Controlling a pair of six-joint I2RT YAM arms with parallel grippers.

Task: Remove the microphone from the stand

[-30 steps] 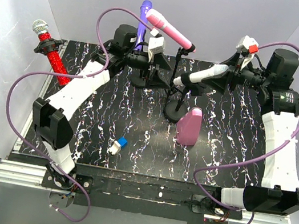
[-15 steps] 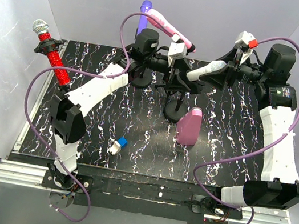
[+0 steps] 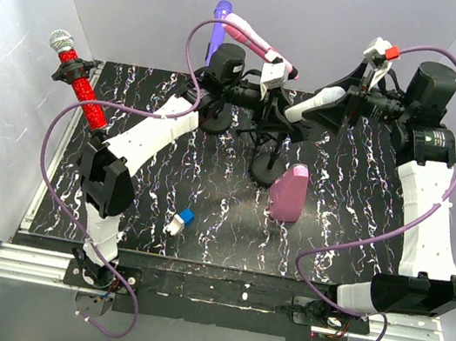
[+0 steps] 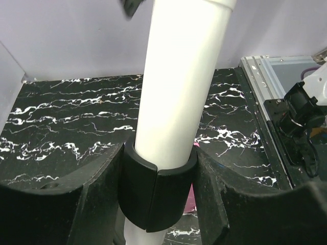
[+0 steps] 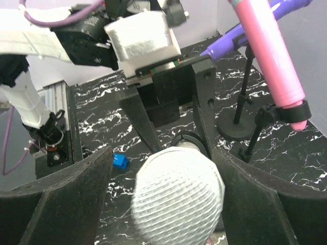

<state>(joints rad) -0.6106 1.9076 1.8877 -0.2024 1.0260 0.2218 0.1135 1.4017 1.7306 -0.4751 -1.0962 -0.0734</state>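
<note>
at centre stand (image 3: pixel 265 170): white microphone (image 4: pixel 179 76), mesh head; left hand (image 3: pixel 275 111) clamps black clip (image 4: pixel 156 196), right hand (image 5: pixel 162 171) open.

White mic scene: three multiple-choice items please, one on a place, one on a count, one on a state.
1. Where is the pink bottle?
A. Upright beside the centre stand base
B. Against the left wall
C. Inside an end effector

2. How many mics show in the top view?
A. Two
B. Four
C. Six

3. How does the right end effector stand at the white mic?
A. Shut on a cable
B. Open, one finger on each side of its head
C. Far off, by the near edge

Answers:
1 A: the bottle stands next to that base, with nothing gripping it.
2 B: there are a red mic, a purple mic, a pink mic and the white one.
3 B: the right wrist view shows gaps on both sides of the head.
</note>
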